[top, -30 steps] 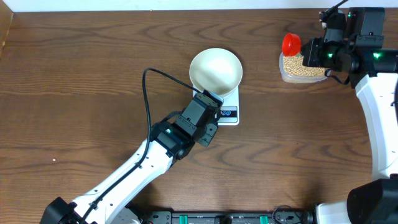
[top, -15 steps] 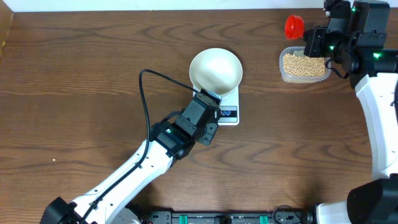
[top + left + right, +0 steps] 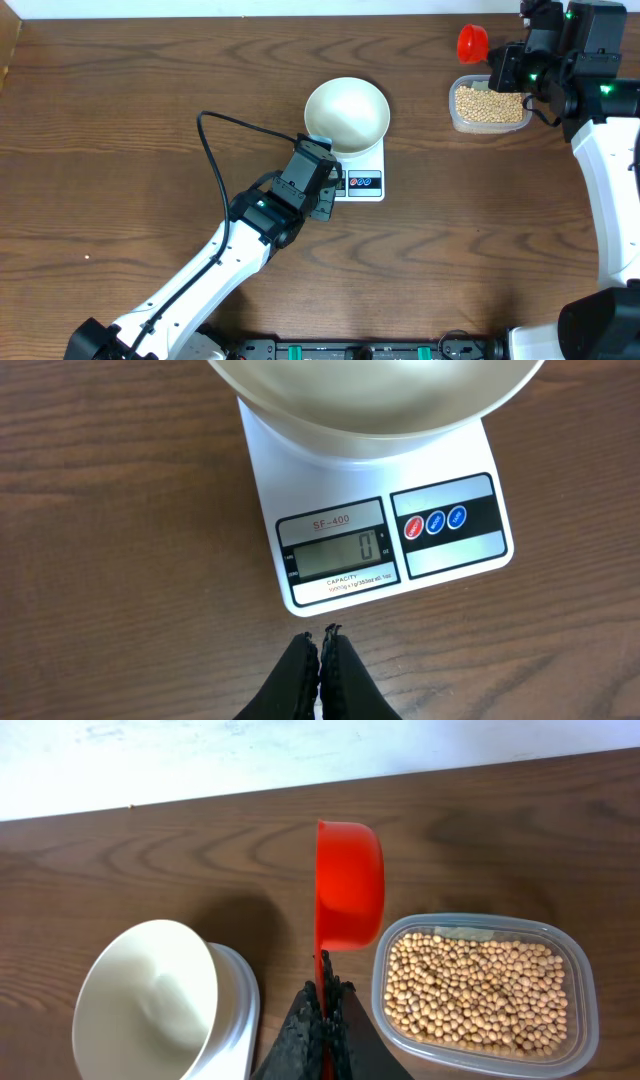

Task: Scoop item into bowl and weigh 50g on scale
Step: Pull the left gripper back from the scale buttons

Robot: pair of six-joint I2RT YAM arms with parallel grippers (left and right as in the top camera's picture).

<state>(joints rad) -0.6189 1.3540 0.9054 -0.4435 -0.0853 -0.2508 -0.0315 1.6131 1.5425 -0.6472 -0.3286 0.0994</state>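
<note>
The empty white bowl (image 3: 346,114) sits on the white scale (image 3: 365,183), whose display (image 3: 337,553) reads 0. Tan beans (image 3: 489,103) fill a clear tub (image 3: 457,122) at the far right. My right gripper (image 3: 327,992) is shut on the handle of a red scoop (image 3: 472,42), held on its side above the table beside the tub's far left corner; it also shows in the right wrist view (image 3: 349,883). My left gripper (image 3: 322,638) is shut and empty, just in front of the scale's near edge. The bowl (image 3: 150,1000) and beans (image 3: 480,986) show in the right wrist view.
A black cable (image 3: 215,150) loops from the left arm over the table. The table's far edge meets a white wall (image 3: 200,760) just behind the tub.
My right gripper lifted the red scoop up and back, off the tub. My left gripper drew back left from the scale's buttons.
</note>
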